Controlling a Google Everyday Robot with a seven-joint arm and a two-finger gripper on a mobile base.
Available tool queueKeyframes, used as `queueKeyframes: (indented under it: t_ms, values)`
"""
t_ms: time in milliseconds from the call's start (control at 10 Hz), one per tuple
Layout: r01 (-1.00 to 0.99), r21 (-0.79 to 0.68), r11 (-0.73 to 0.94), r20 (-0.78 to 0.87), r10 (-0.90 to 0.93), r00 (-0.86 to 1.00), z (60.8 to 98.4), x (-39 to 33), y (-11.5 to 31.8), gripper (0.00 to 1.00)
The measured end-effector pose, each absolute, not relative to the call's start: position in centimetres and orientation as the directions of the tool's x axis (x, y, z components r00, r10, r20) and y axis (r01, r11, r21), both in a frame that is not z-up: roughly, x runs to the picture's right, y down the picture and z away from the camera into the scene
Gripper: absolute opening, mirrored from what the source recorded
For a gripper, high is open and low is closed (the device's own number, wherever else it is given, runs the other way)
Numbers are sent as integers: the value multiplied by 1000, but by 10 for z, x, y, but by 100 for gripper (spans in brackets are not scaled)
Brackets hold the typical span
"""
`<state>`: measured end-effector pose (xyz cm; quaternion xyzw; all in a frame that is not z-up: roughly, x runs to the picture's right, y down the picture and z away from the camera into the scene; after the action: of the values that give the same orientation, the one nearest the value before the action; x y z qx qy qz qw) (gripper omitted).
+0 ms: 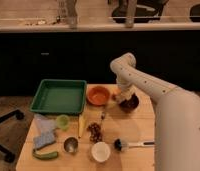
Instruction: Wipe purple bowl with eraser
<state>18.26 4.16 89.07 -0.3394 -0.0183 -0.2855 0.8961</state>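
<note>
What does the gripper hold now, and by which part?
The gripper is shut, low over the purple bowl. Whether it holds something, and by which part, cannot be told.

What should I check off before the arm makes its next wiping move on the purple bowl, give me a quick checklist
1. End effector over the purple bowl, at its left rim: ok.
2. End effector shut: ok.
3. Eraser in its grip: cannot tell, nothing of it shows at the bowl.
4. Bowl sits flat on the table, inside the far edge: ok.
5. Orange bowl stands just left of the purple one, apart from it but near enough that a wide sweep might clip it: ok for now.
6. Brush and white cup lie near the front edge, away from the wiping spot: ok.
</note>
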Motion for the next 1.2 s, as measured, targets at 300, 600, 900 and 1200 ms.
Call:
queueKeyframes:
  t_ms: [300, 600, 900, 1200]
  values:
    - [512, -611, 604, 214, -496, 841, 890, 199, 40, 0]
    - [519, -626, 583, 221, -505, 834, 879, 206, 53, 0]
    - [538, -633, 556, 242, -518, 820, 867, 205, 71, 0]
    - [574, -619, 536, 278, -534, 798, 860, 183, 80, 0]
